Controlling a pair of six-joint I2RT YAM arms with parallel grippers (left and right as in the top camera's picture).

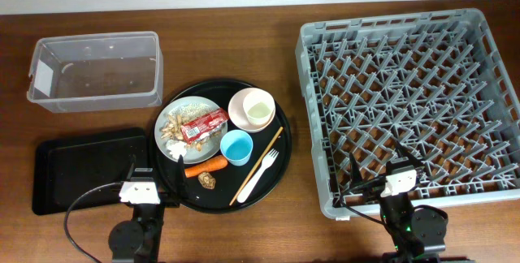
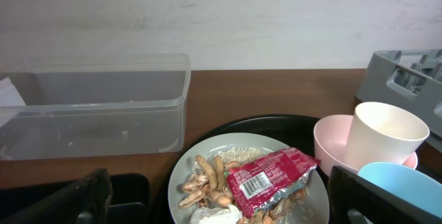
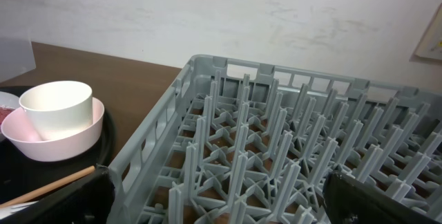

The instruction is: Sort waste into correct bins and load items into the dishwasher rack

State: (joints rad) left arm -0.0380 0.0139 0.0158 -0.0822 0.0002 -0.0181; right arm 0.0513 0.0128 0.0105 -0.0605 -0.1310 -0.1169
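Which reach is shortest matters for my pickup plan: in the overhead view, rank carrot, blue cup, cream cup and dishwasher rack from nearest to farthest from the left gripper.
From the left gripper:
1. carrot, just to its right.
2. blue cup, further right and slightly back.
3. cream cup, inside the bowl, behind that.
4. dishwasher rack, far off on the right side.

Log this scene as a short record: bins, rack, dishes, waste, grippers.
bins: clear tub and shallow black tray, both left of the round black tray
rack: dishwasher rack on the right, nothing loaded
dishes: plate, bowl with cream cup standing in it, blue cup, fork, all on the round black tray
waste: red wrapper, food scraps and tissue on the plate; carrot and brown lump beside it
grippers: left gripper and right gripper open, holding nothing
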